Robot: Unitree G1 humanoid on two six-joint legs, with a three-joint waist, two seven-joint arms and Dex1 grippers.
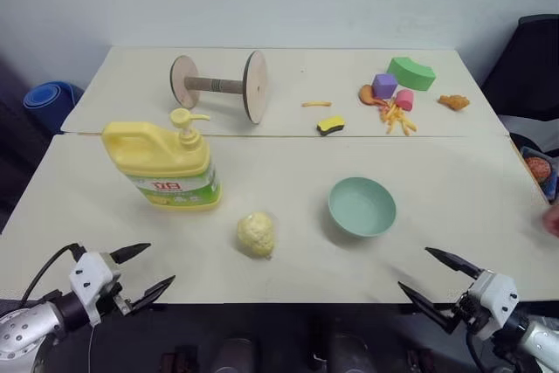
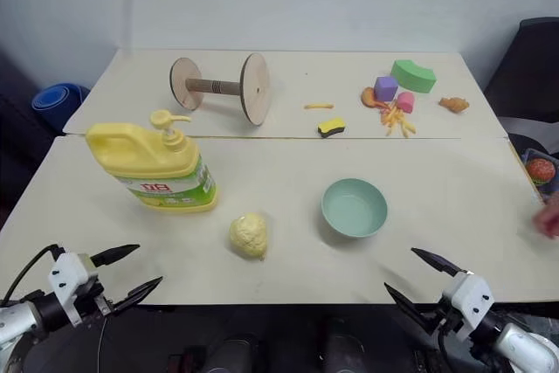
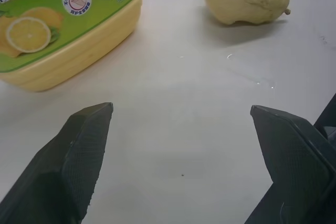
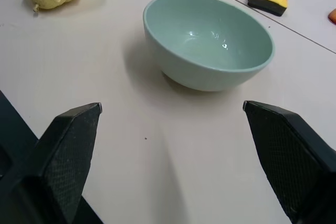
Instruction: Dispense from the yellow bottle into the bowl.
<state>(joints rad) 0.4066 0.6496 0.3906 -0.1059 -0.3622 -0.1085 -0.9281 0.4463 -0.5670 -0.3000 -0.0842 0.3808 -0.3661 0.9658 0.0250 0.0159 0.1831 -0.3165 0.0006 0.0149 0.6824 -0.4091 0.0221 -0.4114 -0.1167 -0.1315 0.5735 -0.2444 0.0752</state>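
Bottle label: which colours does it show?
The yellow bottle has a green-and-white label, clearest in the left wrist view.

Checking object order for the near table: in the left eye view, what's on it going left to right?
yellow bottle → lumpy pale-yellow ball → mint-green bowl

Dough ball (image 1: 256, 234), wooden spool (image 1: 220, 85), foam toys (image 1: 398, 89).
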